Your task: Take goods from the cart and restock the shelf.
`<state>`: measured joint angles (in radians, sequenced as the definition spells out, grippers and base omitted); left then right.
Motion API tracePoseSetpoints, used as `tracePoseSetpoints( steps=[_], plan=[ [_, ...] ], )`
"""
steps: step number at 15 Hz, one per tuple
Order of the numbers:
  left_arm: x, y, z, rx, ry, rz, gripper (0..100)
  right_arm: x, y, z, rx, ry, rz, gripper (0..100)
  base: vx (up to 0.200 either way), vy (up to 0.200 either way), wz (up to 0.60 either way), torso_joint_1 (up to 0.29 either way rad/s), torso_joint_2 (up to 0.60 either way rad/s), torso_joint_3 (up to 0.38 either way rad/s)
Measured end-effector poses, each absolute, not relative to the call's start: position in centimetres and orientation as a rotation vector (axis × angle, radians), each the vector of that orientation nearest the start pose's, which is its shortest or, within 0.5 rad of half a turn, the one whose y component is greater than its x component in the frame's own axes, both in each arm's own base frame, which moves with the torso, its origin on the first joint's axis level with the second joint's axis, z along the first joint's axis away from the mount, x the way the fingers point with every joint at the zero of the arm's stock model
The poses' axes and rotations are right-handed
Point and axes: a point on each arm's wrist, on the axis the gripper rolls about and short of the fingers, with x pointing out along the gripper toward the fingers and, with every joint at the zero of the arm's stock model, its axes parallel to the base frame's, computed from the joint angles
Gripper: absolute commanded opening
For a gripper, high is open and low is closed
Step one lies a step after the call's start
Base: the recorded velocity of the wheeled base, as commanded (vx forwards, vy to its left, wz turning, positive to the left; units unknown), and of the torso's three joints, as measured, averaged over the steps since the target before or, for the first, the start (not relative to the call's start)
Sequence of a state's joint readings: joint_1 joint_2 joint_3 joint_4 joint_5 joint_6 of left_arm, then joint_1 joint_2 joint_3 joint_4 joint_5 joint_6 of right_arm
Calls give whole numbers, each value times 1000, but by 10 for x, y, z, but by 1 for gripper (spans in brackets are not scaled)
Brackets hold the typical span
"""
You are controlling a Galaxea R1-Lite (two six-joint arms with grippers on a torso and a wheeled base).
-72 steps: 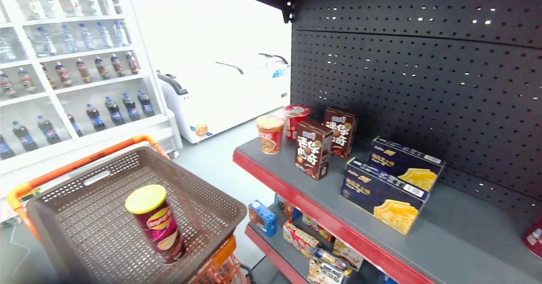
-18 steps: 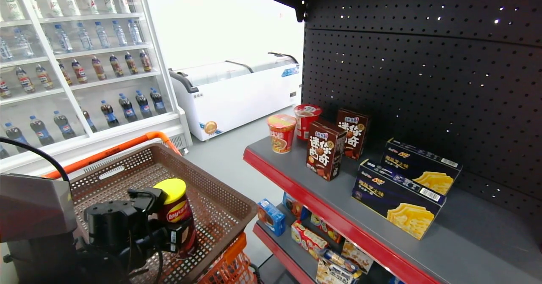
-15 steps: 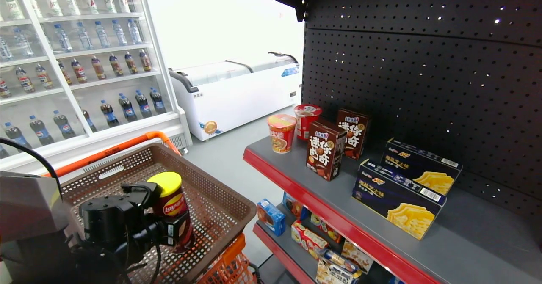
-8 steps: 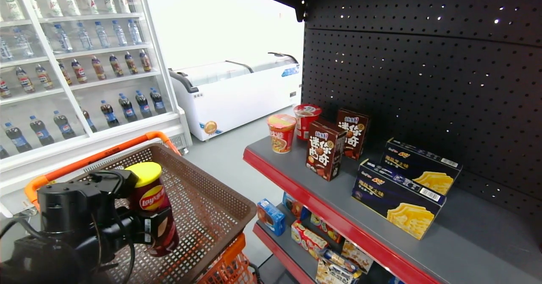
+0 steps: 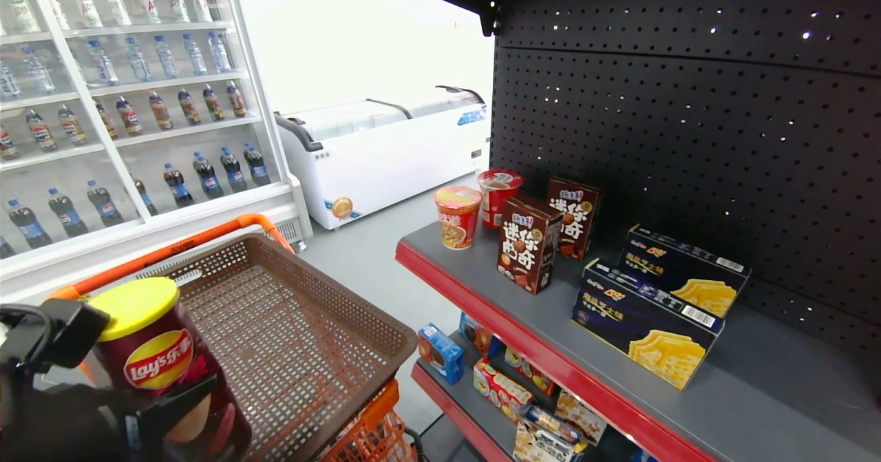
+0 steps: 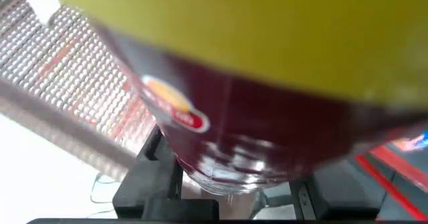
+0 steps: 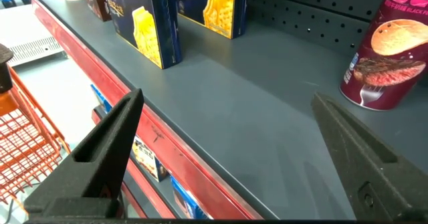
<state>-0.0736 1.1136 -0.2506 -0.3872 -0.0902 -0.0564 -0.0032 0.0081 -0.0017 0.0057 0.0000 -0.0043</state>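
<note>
left gripper point(image 5: 117, 379) closed on the maroon cylindrical chip can point(image 5: 158, 359) with a yellow plastic lid, one black finger on each side. the can is roughly upright, held at the near left corner of the brown perforated plastic basket point(image 5: 358, 310) on the orange cart point(image 5: 172, 248). can base hidden.
left wrist view: same can point(image 6: 234, 117) close to the lens, gripper point(image 6: 227, 194) clamped round it.
right gripper point(image 7: 227, 160) open, fingers wide apart, nothing between them, above the grey metal shelf point(image 7: 221, 97) with a red front edge. a second maroon chip can point(image 7: 384, 47) stands upright on that shelf, near the pegboard.
further along the shelf: dark blue cardboard boxes point(image 5: 647, 321), brown cardboard boxes point(image 5: 526, 242), noodle cups point(image 5: 458, 215).
</note>
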Motion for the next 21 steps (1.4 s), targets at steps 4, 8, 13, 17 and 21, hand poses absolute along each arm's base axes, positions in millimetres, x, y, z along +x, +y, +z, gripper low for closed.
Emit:
tracePoseSetpoints(
  steps=[4,8,13,17,21],
  plan=[
    [81,-6,134,-37,361,-145,0,-22,0,76,-4,12,-3,100,0,0,0,0,0,0],
    [56,1,146,-29,207,-39,0,-22,0,76,-4,12,-3,100,0,0,0,0,0,0],
    [44,1,155,-24,114,-19,0,-22,0,76,-4,12,-3,100,0,0,0,0,0,0],
    [37,1,156,-21,68,9,0,-22,0,76,-4,12,0,100,0,0,-150,1,-1,1],
    [34,1,156,-20,54,14,0,-22,0,76,1,12,6,100,0,0,-600,3,0,4]
  ],
)
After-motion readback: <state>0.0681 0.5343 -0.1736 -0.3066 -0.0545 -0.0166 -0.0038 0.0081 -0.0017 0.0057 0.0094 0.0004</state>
